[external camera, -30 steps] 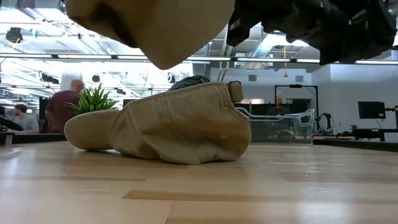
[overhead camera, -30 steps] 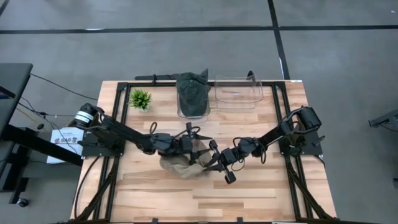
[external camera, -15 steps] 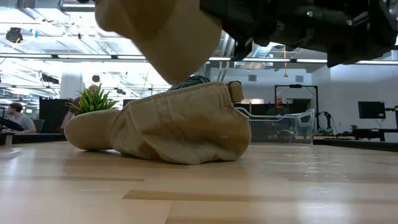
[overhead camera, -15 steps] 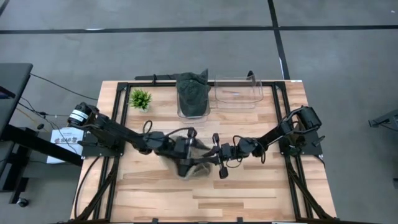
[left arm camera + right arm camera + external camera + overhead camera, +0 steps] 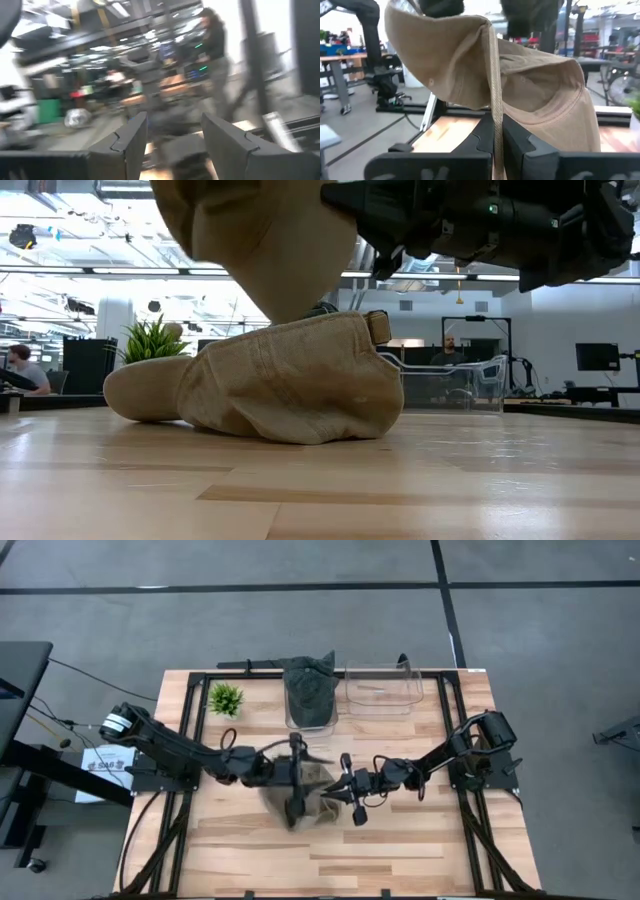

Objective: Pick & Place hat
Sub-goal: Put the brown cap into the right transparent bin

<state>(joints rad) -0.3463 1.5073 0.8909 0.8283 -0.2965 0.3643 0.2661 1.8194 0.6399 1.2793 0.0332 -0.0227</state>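
A tan hat (image 5: 520, 80) is up in the air over the table's middle; in the low view it (image 5: 270, 240) hangs just above a second tan hat (image 5: 270, 385), which lies with its underside on the wood. From above, the tan cloth (image 5: 315, 802) shows between the two arms. My right gripper (image 5: 495, 142) (image 5: 345, 790) is shut on the lifted hat. My left gripper (image 5: 172, 137) (image 5: 294, 792) stands open above the hat with nothing between its fingers. My right gripper pinches a folded edge of the lifted tan hat (image 5: 493, 115) between its two fingers, coming in about level from the table's right. The hat is clear of the table, and its crown (image 5: 445, 65) rises and spreads beyond the fingertips.
Two clear bins stand at the far edge: the left one (image 5: 310, 710) holds a dark green hat (image 5: 310, 688), the right one (image 5: 383, 690) shows nothing inside. A small green plant (image 5: 226, 698) sits at the far left. People and desks show in the room behind.
My right gripper has moved slightly toward the far edge, carrying the lifted hat with it. In the low view that hat has shifted right and sunk, so it now hangs close over the lying hat. My left gripper has turned above it.
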